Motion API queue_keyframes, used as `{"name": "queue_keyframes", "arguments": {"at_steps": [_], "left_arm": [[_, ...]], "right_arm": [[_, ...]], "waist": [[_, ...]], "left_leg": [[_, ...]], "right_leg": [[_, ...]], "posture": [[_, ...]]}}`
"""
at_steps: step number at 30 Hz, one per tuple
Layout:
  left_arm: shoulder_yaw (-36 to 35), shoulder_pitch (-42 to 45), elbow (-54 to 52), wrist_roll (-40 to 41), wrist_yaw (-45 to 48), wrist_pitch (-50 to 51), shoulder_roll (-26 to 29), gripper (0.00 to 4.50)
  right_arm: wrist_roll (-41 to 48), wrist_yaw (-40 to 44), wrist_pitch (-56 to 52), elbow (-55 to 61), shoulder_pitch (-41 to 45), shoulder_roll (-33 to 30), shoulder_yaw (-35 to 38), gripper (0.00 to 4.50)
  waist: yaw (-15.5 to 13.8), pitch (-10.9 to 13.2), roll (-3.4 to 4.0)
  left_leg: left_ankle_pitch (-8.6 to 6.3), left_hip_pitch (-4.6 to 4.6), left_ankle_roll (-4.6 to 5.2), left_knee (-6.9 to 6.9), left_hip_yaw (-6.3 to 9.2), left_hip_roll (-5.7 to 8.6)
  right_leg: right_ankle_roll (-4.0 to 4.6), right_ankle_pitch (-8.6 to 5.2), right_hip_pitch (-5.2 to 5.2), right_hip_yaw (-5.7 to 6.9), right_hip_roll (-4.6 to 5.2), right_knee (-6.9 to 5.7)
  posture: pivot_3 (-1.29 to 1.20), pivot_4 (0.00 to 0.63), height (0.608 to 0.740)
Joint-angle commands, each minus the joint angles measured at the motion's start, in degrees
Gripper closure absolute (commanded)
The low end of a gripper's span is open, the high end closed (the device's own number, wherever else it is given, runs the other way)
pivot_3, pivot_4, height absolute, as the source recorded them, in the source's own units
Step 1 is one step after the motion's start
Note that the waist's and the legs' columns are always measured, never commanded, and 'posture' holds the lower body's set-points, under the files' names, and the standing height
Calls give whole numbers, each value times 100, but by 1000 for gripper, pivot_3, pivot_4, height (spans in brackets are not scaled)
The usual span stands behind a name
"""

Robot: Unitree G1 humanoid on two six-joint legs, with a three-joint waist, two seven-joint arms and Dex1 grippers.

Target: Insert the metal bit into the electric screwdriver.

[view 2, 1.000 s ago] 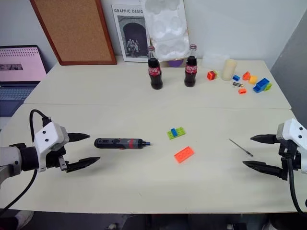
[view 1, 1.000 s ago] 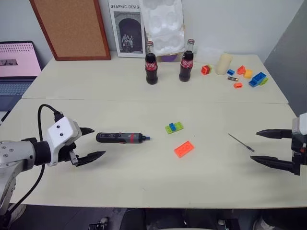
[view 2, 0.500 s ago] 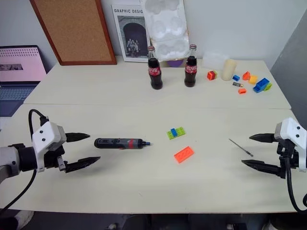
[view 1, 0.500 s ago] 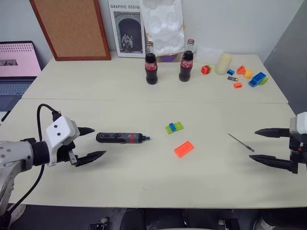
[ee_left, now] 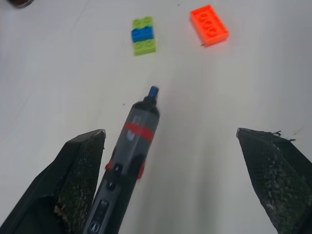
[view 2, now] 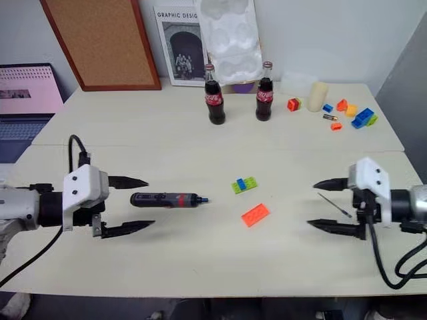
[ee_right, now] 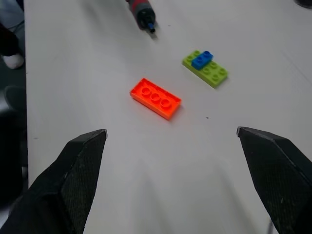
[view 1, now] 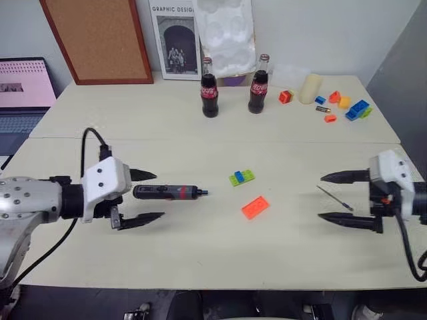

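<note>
The electric screwdriver (view 1: 167, 192), black with a red band, lies flat on the cream table (view 1: 200, 253), its tip pointing right. My left gripper (view 1: 159, 196) is open, and its two fingers are well above the table. In the left wrist view the screwdriver (ee_left: 129, 165) lies close beside one finger (ee_left: 80, 170). The metal bit (view 1: 335, 198), a thin grey rod, rests on the table at the right. My right gripper (view 1: 320, 197) is open, with the bit lying well below its fingers.
A green-and-blue brick (view 1: 242, 177) and an orange brick (view 1: 255, 207) lie between the two grippers. Two cola bottles (view 1: 210, 93) stand at the back centre. A cream cylinder (view 1: 310, 89) and several loose bricks (view 1: 347, 107) sit back right. A laptop (view 1: 20, 100) is far left.
Both arms have swung inward. The left gripper is now in the air above the screwdriver and the right gripper is now in the air, with the bit on the table below. Both stay open; nothing on the table moved.
</note>
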State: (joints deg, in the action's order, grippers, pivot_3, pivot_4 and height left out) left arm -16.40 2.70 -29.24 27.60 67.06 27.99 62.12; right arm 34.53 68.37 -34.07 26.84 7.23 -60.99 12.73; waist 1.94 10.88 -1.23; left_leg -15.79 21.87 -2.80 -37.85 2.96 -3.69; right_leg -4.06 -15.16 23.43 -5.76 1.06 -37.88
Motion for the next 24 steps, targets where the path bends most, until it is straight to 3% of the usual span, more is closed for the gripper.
{"name": "queue_keyframes", "arguments": {"at_steps": [1, 8, 16, 24], "left_arm": [[454, 335, -262, -42, 100, -317, -6, 12], [1167, 693, -251, -307, 33, -610, -214, 12], [1423, 737, -303, -428, 17, -726, -343, 12], [1693, 866, -311, -509, -59, -790, -489, 12]], "right_arm": [[-544, -201, 119, -13, 868, 360, -1170, 0], [-1766, 94, 650, -983, 2211, 1194, -3020, 0], [-2804, 829, 1849, -2629, 3022, 1597, -3988, 0], [-3266, 1048, 2397, -3472, 3298, 2132, -4238, 0]], "waist": [[8, 1, 1], [6, 2, 3], [-6, 4, 6], [-3, 4, 6]], "left_leg": [[0, -3, 0, -1, 0, 0], [1, 5, 0, -1, 1, 0], [0, 11, 0, 0, 2, 0], [1, 6, 1, -2, 3, -1]], "right_leg": [[0, 0, -1, 0, 0, 0], [16, 23, 7, 0, -1, -5], [6, 24, 11, 4, -1, -4], [7, 25, 10, 3, -3, -11]], "posture": [[0, 150, 740], [0, 150, 740], [0, 150, 740], [0, 150, 740]]}}
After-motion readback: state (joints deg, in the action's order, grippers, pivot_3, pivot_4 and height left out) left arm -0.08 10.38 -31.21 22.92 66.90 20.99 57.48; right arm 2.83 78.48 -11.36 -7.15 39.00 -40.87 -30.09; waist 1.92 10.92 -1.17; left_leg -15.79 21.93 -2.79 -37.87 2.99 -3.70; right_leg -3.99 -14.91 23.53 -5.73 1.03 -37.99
